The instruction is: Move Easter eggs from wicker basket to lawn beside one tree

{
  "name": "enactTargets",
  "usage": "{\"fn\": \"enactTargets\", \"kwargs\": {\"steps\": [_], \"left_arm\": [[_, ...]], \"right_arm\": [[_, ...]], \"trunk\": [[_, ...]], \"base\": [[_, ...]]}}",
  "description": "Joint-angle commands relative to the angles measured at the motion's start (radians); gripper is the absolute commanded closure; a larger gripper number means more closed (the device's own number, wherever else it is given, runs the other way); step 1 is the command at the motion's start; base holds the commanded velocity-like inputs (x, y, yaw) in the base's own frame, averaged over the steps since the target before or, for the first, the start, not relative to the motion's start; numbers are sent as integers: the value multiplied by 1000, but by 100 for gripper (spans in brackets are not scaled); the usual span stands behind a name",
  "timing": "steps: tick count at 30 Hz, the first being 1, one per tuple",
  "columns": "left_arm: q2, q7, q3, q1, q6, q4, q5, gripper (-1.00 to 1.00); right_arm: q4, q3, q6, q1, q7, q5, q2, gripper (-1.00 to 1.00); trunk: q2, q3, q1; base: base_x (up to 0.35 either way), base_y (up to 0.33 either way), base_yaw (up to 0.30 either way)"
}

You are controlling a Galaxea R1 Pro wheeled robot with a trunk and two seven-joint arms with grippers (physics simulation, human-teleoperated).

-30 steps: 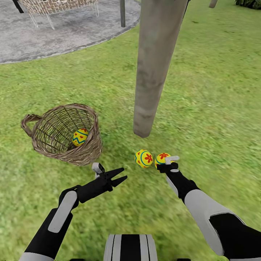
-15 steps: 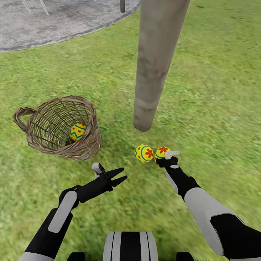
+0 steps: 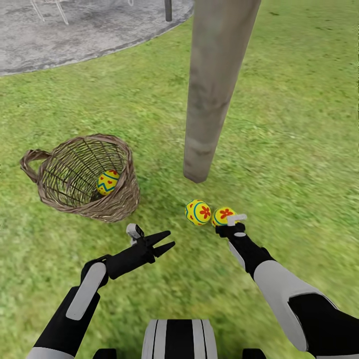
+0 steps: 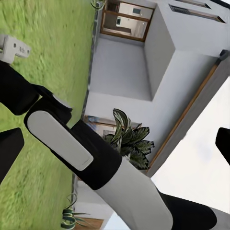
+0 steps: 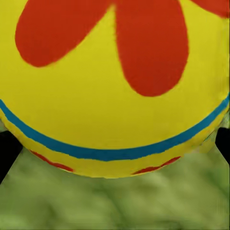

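The wicker basket (image 3: 119, 199) stands upright on the lawn (image 3: 289, 149) at left, with one Easter egg (image 3: 107, 182) inside it. Two more eggs rest on the grass near the foot of the tree (image 3: 212, 89): one egg (image 3: 198, 212) lies free, and the other egg (image 3: 223, 215) sits between the spread fingers of my right gripper (image 3: 227, 224). The right wrist view shows that egg (image 5: 115, 86) very close, with grass under it. My left gripper (image 3: 171, 239) hovers open and empty over the grass, in front of the basket.
A grey gravel patio (image 3: 75, 35) with chair legs lies at the far left. The left wrist view shows my right arm (image 4: 72, 148), a white house (image 4: 129, 67) and a potted plant (image 4: 129, 139). Open grass spreads to the right of the tree.
The view has shifted, so the basket and tree sit a little higher in the picture. Both arms hold the same pose, and the eggs have not moved relative to the tree.
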Motion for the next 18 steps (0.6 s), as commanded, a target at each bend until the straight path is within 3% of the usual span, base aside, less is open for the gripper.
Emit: {"fn": "enactTargets", "kwargs": {"steps": [1, 11, 14, 18], "left_arm": [[0, 0, 0, 0, 0, 0, 0, -100], [0, 0, 0, 0, 0, 1, 0, -100], [-7, 0, 0, 0, 0, 1, -1, -100], [-11, 1, 1, 0, 1, 0, -2, -100]], "right_arm": [[0, 0, 0, 0, 0, -1, 0, -100], [-2, -3, -2, 0, -1, -2, 1, -100], [-50, -12, 6, 1, 3, -4, 1, -100], [-168, -34, 129, 9, 6, -17, 2, -100]], "trunk": [[0, 4, 0], [3, 43, -5], [3, 54, -6], [4, 70, -8]], "base": [[0, 0, 0], [0, 0, 0], [0, 0, 0], [0, 0, 0]]}}
